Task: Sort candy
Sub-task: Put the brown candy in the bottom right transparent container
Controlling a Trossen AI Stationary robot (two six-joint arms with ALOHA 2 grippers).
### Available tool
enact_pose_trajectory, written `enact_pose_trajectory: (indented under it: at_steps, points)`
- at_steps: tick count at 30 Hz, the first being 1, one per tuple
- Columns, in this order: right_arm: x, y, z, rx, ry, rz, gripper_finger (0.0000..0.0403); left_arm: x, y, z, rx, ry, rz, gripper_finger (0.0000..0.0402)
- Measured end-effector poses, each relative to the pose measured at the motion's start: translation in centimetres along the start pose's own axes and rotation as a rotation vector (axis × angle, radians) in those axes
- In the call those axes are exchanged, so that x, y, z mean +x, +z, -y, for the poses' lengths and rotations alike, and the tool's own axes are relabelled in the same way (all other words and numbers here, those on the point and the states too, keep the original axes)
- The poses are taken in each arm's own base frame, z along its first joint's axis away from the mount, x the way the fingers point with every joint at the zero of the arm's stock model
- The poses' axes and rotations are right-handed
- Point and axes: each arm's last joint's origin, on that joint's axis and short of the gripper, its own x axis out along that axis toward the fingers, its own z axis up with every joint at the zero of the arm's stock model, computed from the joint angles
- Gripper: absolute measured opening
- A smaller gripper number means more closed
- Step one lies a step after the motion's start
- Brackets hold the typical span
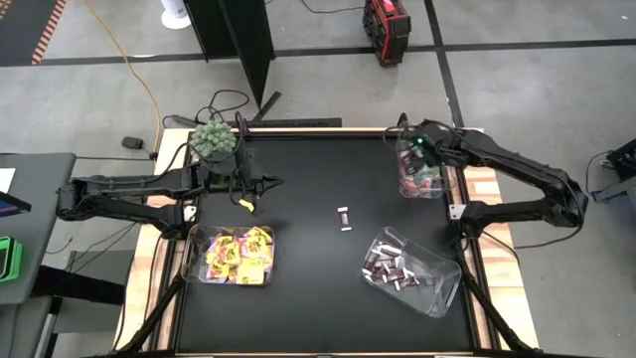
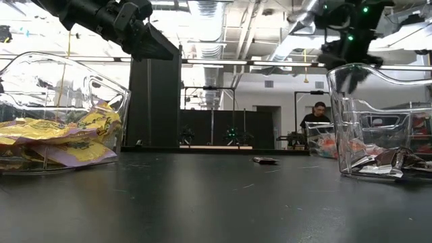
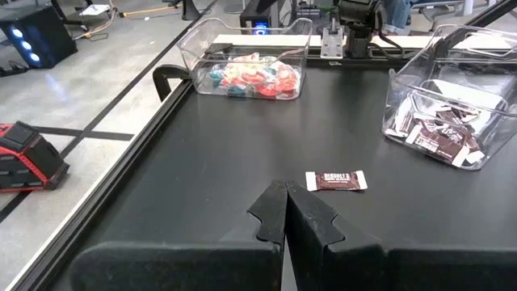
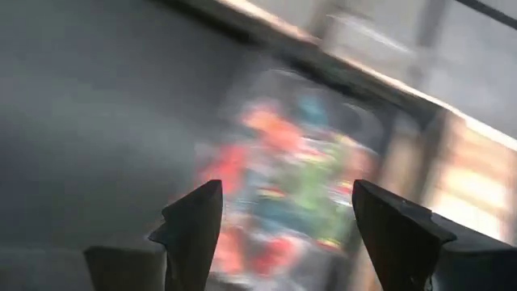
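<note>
Item: brown mini bar [image 1: 345, 218], lone on the worktop [image 1: 308, 179]; we judge it light, slippery-wrapped, best pinched across its middle. Right hand [image 4: 279, 218] wide, empty; left hand [image 3: 284, 212] closed, empty.

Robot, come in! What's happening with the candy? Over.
Right pincer open over the teal-and-pink bin. Left pincer shut, waiting. One dark bar loose mid-table. Nothing blocking.

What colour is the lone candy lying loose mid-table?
Dark brown with white ends, the loose candy shows best in the left wrist view.
</note>
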Motion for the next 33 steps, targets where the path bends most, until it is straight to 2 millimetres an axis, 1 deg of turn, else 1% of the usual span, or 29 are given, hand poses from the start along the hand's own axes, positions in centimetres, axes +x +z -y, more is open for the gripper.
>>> enact_pose_trajectory:
  at_steps: [3,6,8,10,14,16,19,22,26,30,33]
  points:
    - [-0.4,0.4,-2.0,-0.083,0.164,0.065,0.0291,0.0,0.0,0.0,0.001,0.0,0.0,0.0002]
    - [-0.8,0.7,-4.4,-0.136,0.253,0.139,0.0291,0.0,0.0,0.0,0.001,0.0,0.001,0.0002]
    - [-0.4,0.6,-6.2,-0.16,0.294,0.147,0.029,0.0,0.0,0.0,0.001,0.0,0.001,0.0002]
    - [0.3,0.2,-8.1,-0.168,0.346,0.105,0.029,0.0,0.0,0.0,0.001,0.0,0.001,0.0002]
    - [1.9,-0.8,-12.5,-0.206,0.444,0.01,0.029,0.0,0.0,0.0,0.001,0.0,0.001,0.0002]
    - [2.5,-1.3,-14.6,-0.258,0.45,-0.024,0.029,0.0,0.0,0.0,0.001,0.0,0.0,0.0002]
    - [3.0,-1.8,-17.3,-0.328,0.441,-0.068,0.029,0.0,0.0,0.0,0.01,0.001,0.0,0.0002]
    - [3.3,-2.3,-19.4,-0.431,0.457,-0.121,0.029,0.0,0.0,0.0,0.012,0.001,-0.001,0.0002]
    - [3.0,-3.1,-21.9,-0.602,0.484,-0.113,0.029,0.0,0.0,0.0,0.016,0.0,-0.003,0.0002]
    - [2.4,-4.3,-23.9,-0.752,0.513,-0.089,0.029,0.0,0.0,0.0,0.025,0.0,-0.005,0.0002]
    - [2.5,-5.4,-25.1,-0.857,0.513,-0.08,0.029,0.0,-0.1,0.0,0.031,0.0,-0.007,0.0002]
